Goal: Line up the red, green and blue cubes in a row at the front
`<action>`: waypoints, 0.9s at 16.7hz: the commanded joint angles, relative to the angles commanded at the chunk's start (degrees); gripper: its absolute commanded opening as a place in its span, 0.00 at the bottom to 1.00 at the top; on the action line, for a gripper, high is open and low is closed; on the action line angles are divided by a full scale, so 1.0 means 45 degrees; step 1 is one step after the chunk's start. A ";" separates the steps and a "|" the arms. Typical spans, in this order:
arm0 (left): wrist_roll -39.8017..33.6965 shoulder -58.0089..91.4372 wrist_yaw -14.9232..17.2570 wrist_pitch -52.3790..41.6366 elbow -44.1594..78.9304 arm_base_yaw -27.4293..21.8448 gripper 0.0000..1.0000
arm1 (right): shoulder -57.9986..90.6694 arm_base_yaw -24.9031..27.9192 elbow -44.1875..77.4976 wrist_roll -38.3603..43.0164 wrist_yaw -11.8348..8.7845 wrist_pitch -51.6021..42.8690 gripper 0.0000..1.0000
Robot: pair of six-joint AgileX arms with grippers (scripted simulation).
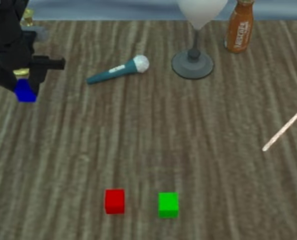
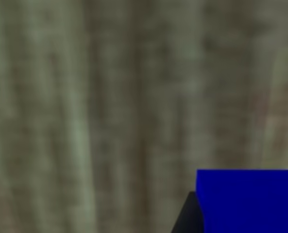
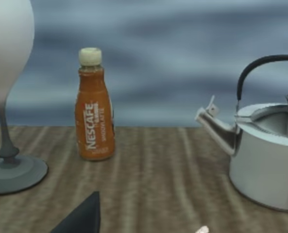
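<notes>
1. Top view shows the left end effector (image 1: 27, 82) far back on the left side of the bench (image 1: 213, 165), closed on the blue cube (image 1: 25, 91).
2. The left wrist view shows that cube (image 2: 248, 201) tight against a dark finger (image 2: 187, 216), with bare bench below it. It looks lifted, but that is only a guess.
3. The red cube (image 1: 114, 201) and the green cube (image 1: 168, 204) sit near the front, side by side with a gap between them.
4. The blue one could slip out on the long trip to the front if the grip is weak.
5. If it comes down too close to the green one, it could bump it and spoil the row.
6. The teal microphone (image 1: 119, 70) lies just to the right of the left arm. A low swing that way could knock it.
7. The front edge is close to the row, so a cube set down too far forward could fall off.
8. Open room lies right of the green cube and left of the red one. The middle of the bench is free for moving.
9. The lamp (image 1: 193, 62), the brown bottle (image 1: 239, 27) and the kettle (image 3: 265, 155) stand well back, out of the way.
10. The right end effector does not show in the top view. Whether it is open or closed cannot be told.
</notes>
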 joint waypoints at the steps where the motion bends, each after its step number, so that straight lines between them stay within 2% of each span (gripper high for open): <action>1: 0.0000 0.0000 0.0000 0.0000 0.0000 0.0000 0.00 | 0.0000 0.0000 0.0000 0.0000 0.0000 0.0000 1.00; 4: -0.0149 0.0078 -0.0010 -0.0008 0.0041 -0.0244 0.00 | 0.0000 0.0000 0.0000 0.0000 0.0000 0.0000 1.00; 7: -0.1380 0.0288 -0.0043 -0.0248 0.0432 -0.1480 0.00 | 0.0000 0.0000 0.0000 0.0000 0.0000 0.0000 1.00; 10: -0.3697 0.0540 -0.0086 -0.0623 0.0897 -0.3602 0.00 | 0.0000 0.0000 0.0000 0.0000 0.0000 0.0000 1.00; 15: -0.8806 0.0850 -0.0110 -0.1314 0.1519 -0.8129 0.00 | 0.0000 0.0000 0.0000 0.0000 0.0000 0.0000 1.00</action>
